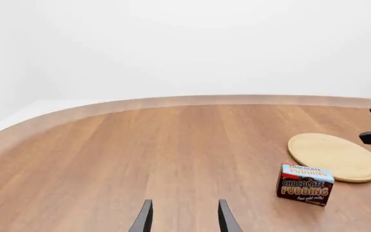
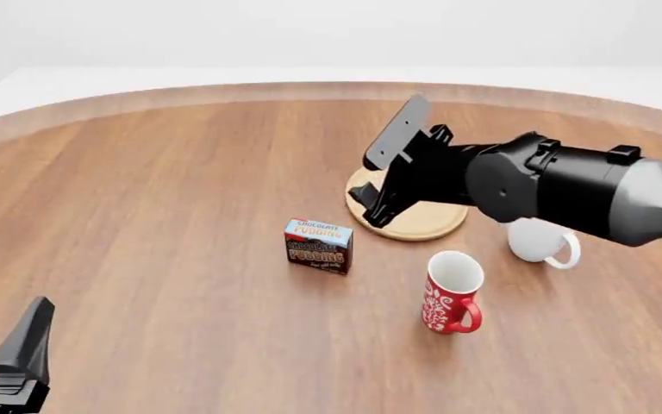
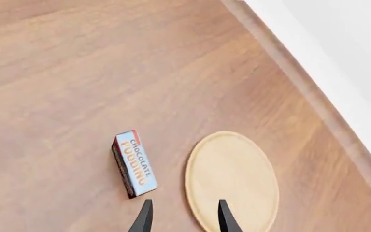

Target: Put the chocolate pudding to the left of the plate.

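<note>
Jaws: we see both the right gripper [image 2: 379, 164] and the left gripper [image 1: 184, 217] parted, empty.
Chocolate pudding [image 2: 317, 246]: centre frame, just left of the plate [image 2: 423, 226].

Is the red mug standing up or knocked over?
Standing up: the red mug rests on its base, its open mouth facing upward.

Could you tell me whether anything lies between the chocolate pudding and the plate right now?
Nothing does: in the right wrist view only bare table separates the chocolate pudding from the plate; the left wrist view agrees.
</note>
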`<move>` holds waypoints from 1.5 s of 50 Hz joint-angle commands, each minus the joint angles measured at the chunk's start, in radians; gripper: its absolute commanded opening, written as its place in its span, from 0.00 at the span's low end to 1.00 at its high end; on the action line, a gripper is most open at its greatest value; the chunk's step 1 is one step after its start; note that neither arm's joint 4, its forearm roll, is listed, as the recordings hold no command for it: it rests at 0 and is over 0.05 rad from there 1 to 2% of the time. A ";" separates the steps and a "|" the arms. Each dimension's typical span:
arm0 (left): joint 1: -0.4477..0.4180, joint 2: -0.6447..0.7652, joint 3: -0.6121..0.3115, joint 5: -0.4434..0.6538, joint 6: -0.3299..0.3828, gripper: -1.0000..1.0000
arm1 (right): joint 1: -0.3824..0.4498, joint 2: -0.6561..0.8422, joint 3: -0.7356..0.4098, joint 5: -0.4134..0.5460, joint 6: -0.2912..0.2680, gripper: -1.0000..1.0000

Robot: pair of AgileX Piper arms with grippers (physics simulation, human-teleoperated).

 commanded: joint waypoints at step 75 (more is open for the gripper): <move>0.000 0.000 0.000 0.000 0.000 1.00 | 0.063 0.298 -0.003 -0.168 0.110 1.00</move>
